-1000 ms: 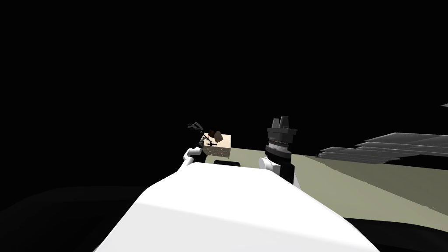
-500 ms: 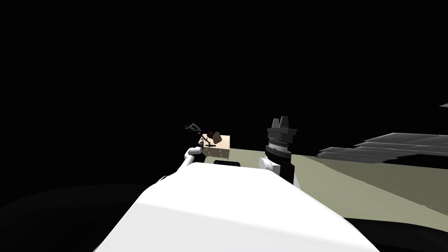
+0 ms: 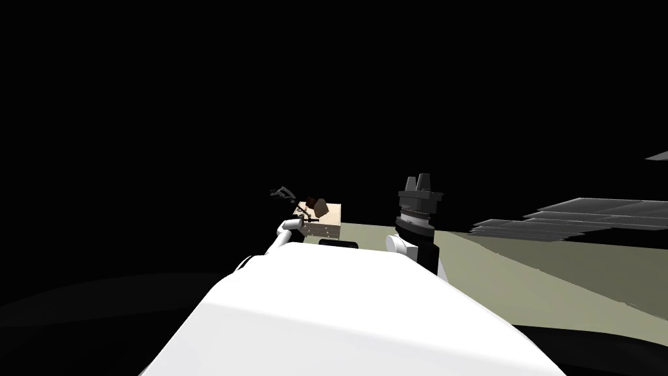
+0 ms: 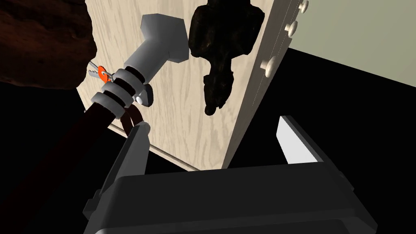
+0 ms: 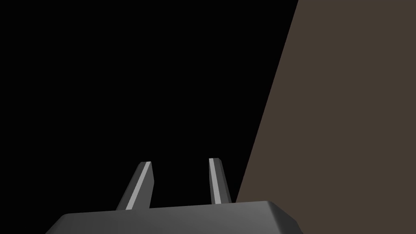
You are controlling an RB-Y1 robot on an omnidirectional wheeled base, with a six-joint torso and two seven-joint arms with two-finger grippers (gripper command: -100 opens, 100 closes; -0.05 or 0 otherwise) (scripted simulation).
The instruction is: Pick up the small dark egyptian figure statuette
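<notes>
The small dark statuette (image 4: 221, 48) lies on the light wooden top (image 4: 178, 118) of a small cabinet (image 3: 331, 214), close to the edge with the round knobs (image 4: 268, 63). My left gripper (image 4: 215, 142) hangs over that edge, open, short of the figure and not touching it. Its fingers (image 4: 136, 150) stand wide apart with nothing between them. In the head view the left gripper (image 3: 284, 193) sits just left of the cabinet. My right gripper (image 3: 417, 183) is raised at my right side, and its fingers (image 5: 140, 185) are apart and hold nothing.
Beside the statuette lies a grey tool with ringed bands (image 4: 134, 77), an orange-tagged key (image 4: 101, 72) and a dark brown lump (image 4: 40, 40). An olive floor (image 3: 522, 274) runs to the right, with grey stacked slats (image 3: 587, 215) beyond. A black area lies all around.
My left gripper has drifted a little left and down beside the cabinet. The head view has shifted slightly. The right arm has not moved.
</notes>
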